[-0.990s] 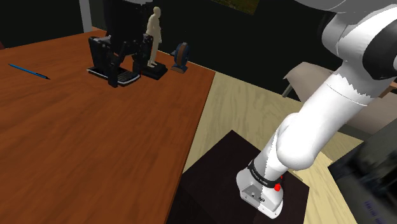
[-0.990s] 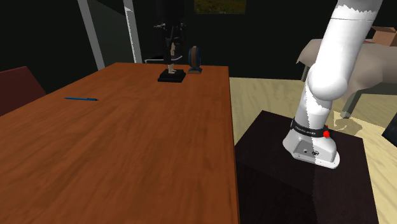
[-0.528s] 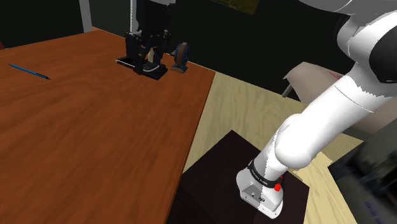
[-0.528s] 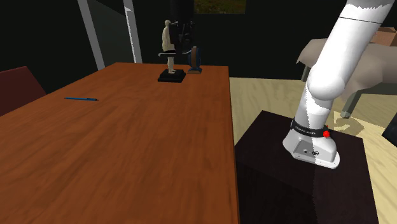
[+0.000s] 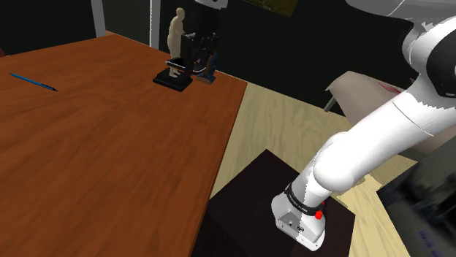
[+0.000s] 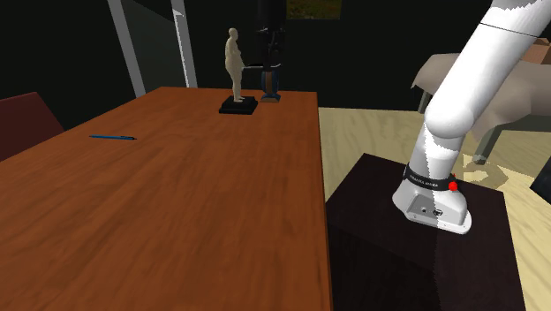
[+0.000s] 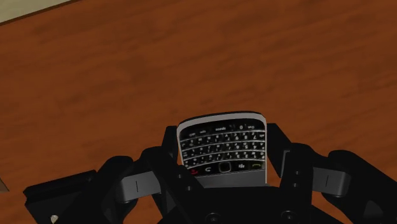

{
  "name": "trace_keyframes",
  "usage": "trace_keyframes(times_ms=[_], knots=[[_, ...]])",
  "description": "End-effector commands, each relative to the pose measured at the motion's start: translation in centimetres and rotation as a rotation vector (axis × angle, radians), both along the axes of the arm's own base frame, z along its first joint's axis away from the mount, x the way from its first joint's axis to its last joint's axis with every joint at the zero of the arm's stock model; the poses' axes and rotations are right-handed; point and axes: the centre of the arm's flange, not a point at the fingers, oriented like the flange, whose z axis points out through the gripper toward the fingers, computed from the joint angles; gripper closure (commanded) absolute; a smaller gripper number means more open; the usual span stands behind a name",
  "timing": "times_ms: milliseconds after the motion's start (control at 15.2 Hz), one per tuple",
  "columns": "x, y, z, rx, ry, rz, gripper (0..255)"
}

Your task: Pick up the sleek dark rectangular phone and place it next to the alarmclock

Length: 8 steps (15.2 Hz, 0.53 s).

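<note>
Currently the phone (image 7: 222,153) is off the table (image 7: 95,63), pinched in the gripper (image 7: 222,135) close by the alarm clock (image 6: 270,87); setting it down and letting go are left.

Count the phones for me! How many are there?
1. The dark phone with tiny keys is clasped in the black jaws, over the wooden table, close by the tan figurine. Another could be hidden behind something.

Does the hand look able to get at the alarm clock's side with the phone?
Likely yes: the hand, clasping the phone, hangs by the alarm clock; only the statue stands close.
</note>
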Motion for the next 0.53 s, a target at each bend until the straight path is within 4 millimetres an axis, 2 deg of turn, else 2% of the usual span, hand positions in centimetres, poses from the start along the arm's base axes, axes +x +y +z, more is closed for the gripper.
trace_keyframes(times_ms=[0,462], knots=[[0.8,-2.4,0.0,0.000,0.000,0.002,255],[3.2,-11.3,0.0,0.000,0.000,0.002,255]])
